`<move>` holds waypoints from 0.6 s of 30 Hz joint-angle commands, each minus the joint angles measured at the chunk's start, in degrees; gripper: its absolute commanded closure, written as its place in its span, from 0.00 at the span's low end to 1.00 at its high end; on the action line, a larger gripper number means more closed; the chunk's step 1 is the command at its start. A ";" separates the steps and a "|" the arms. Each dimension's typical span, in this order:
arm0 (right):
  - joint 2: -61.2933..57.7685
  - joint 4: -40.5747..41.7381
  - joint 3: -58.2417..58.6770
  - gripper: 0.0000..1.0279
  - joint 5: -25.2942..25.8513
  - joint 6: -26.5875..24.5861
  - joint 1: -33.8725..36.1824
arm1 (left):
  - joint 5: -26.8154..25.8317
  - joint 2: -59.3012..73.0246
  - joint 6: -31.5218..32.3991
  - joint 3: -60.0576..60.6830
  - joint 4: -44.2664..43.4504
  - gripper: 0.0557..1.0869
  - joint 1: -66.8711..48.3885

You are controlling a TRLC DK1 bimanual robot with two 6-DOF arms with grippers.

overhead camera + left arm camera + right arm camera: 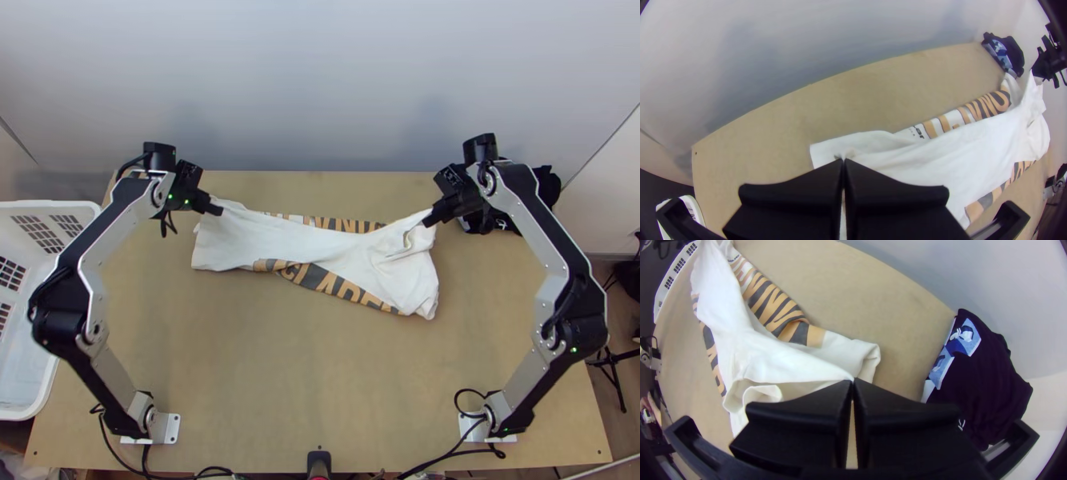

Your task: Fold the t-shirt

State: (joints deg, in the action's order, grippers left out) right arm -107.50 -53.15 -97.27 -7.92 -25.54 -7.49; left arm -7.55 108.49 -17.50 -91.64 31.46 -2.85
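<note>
Your left gripper [216, 210] has its fingers closed on the white t-shirt [320, 248], pinching cloth at the far left corner. Your right gripper [432, 218] has its fingers closed on the far right part; in the right wrist view, the cloth is drawn to a point at their tips. On both units you can see the fingertips meeting, with the cloth between them.

The t-shirt lies across the far half of the desk [280, 384], gathered and narrower at the middle. White cloth crosses over tan-and-dark printed bands along its far and near sides. At its right end you have loose folds.

Note your margins: the desk's far edge runs near both grippers. A broad stretch of desk surface extends from the t-shirt to the near edge, between the arms. Beside the left edge is a white basket [86, 206]; near the far right corner, just beyond the right gripper, is a dark garment [991, 382].
</note>
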 commanded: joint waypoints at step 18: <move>7.75 11.48 14.04 0.76 5.99 4.27 -7.89 | 3.60 14.65 5.46 -7.24 4.57 0.04 3.29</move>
State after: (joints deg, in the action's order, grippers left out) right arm -99.42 -47.27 -86.52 -3.27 -22.85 -14.15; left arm -3.79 121.40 -15.29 -97.69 32.95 0.60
